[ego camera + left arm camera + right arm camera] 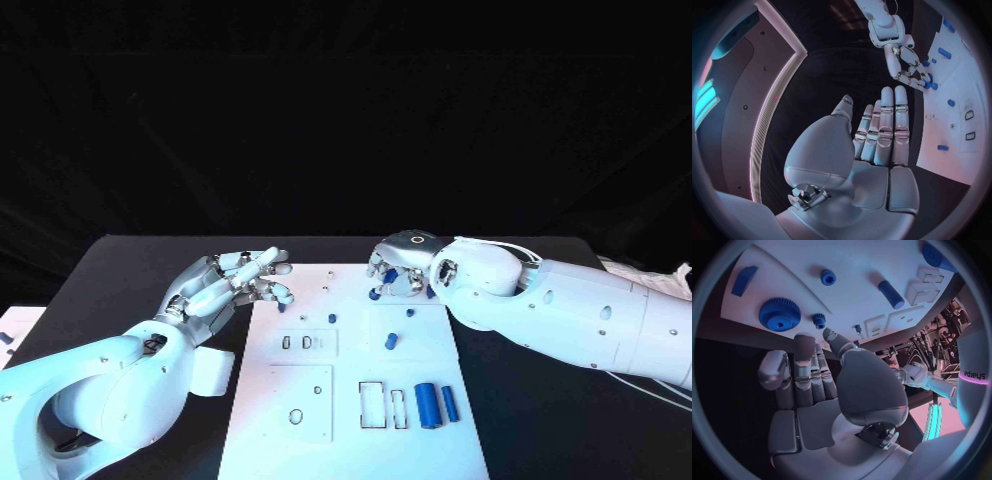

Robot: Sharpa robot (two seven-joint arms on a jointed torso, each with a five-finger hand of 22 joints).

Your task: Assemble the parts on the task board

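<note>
White task board (346, 400) sits mid-table on the black table (130, 270), running from the far edge toward the robot. Head view: left hand (231, 285) hovers at the board's far left corner, fingers extended and slightly apart, nothing between them. Right hand (400, 268) is over the board's far right part, fingers curled down around a small blue part (375, 293); contact is hidden from here, can't tell if it's pinched. Two blue cylinders (436, 403) lie side by side near the board's near right, beside two rectangular slots (384, 404). Another short blue peg (391, 341) lies mid-board, and a small blue peg (332, 318) is near the left slots. Left wrist view: left hand (879, 135) flat, fingers straight and close together, thumb off to the side, holding nothing. Right hand (907, 70) reaches down at the board's edge among blue parts, fingertips bunched. Right wrist view: right hand (811, 375), fingers bent and curled in toward the thumb, thumb tip up near a small blue gear (819, 318); touching or not, can't tell. Large blue gear (779, 313) sits just beside it on the board (854, 270), along with a blue knob (827, 276), a blue cylinder (891, 294) and a blue block (743, 280).
</note>
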